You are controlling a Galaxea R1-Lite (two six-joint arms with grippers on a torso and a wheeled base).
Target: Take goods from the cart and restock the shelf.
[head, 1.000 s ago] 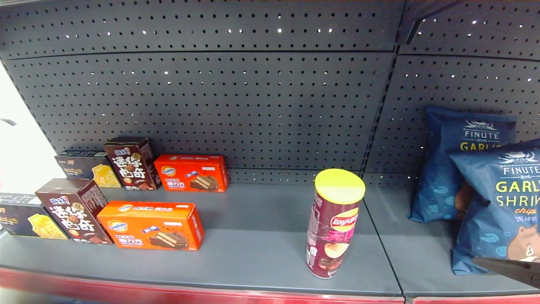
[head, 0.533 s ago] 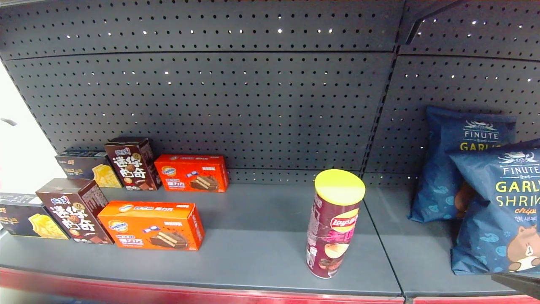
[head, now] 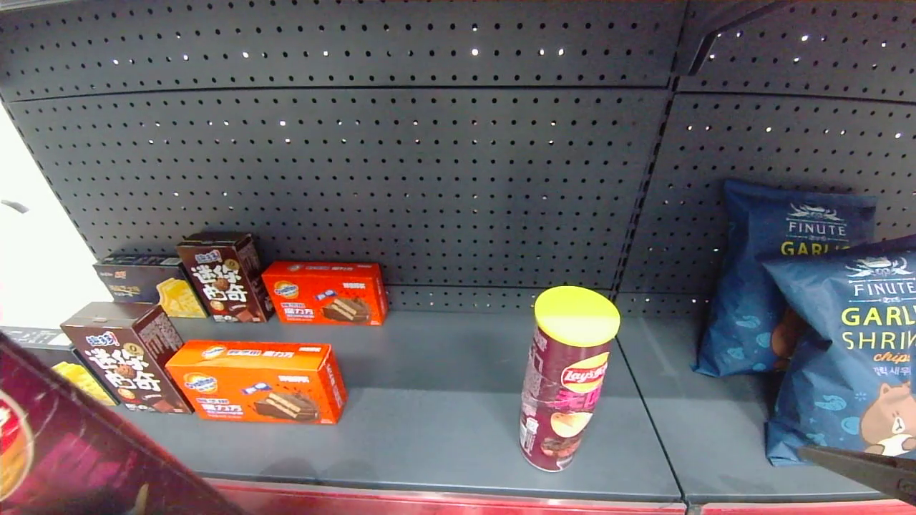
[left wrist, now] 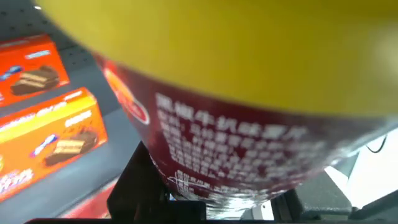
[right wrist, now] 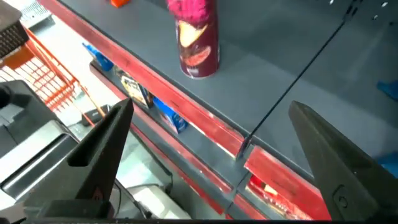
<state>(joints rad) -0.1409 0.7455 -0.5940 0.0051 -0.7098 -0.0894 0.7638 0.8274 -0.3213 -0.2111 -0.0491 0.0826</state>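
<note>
The dark grey shelf (head: 444, 400) has a pegboard back (head: 358, 179) and a red front edge. At its right end two blue snack bags (head: 844, 350) lean upright, the near one overlapping the far one (head: 780, 286).

At the near left corner of the head view, in front of the shelf edge, a maroon chips can with a yellow lid (head: 64, 443) is tilted. The left gripper (left wrist: 217, 202) is clamped on its body (left wrist: 249, 143), with a dark finger on either side.

Two orange boxes lie flat on the left part of the shelf, one near (head: 257, 383) and one far (head: 325, 293). A second maroon can (head: 565, 379) stands upright right of centre, well apart from the boxes and near the shelf's front edge (right wrist: 198, 37). Left of the orange boxes stand two brown boxes (head: 129, 357) (head: 225, 277). Left again are two dark boxes (head: 143, 282), and the held can partly covers the near one (head: 71, 372).

The right gripper (right wrist: 211, 109) hangs in front of the shelf's right end with its fingers (head: 859, 465) wide apart and nothing between them. The orange wire cart (right wrist: 43, 68) is off to its left.
</note>
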